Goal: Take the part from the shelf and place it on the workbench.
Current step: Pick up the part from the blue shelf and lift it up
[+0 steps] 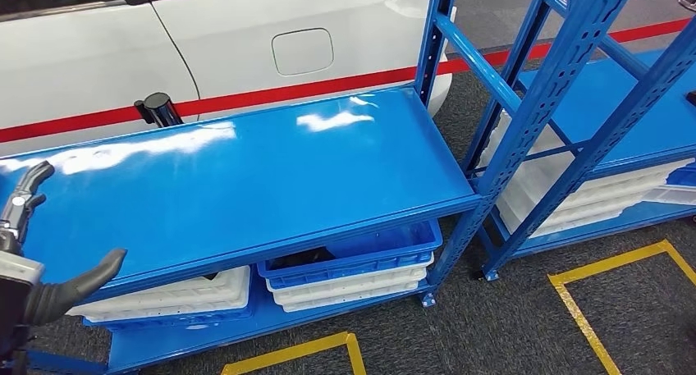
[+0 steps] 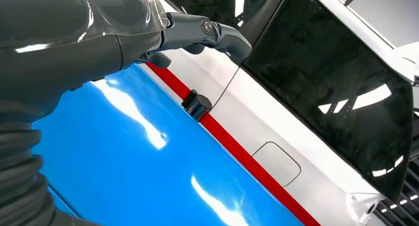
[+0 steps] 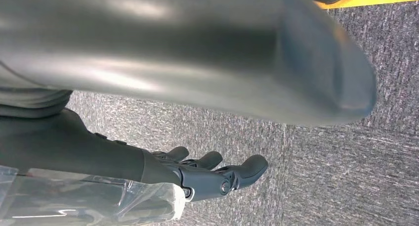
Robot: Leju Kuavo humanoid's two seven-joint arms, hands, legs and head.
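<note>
Your left hand [image 1: 37, 260], fingers apart and empty, hovers at the blue shelf's [image 1: 246, 186] near-left corner, while the black barrier post [image 1: 158, 108] stands upright behind its far edge, diagonally ahead; your right hand [image 3: 197, 174] hangs empty, fingers apart.

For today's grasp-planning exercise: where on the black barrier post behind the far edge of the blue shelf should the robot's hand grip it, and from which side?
Grip the black barrier post around its rounded body, coming from the robot's near side over the glossy blue shelf top. It stands behind the far edge beside the white car, so the back looks blocked. The left hand is nearer.
</note>
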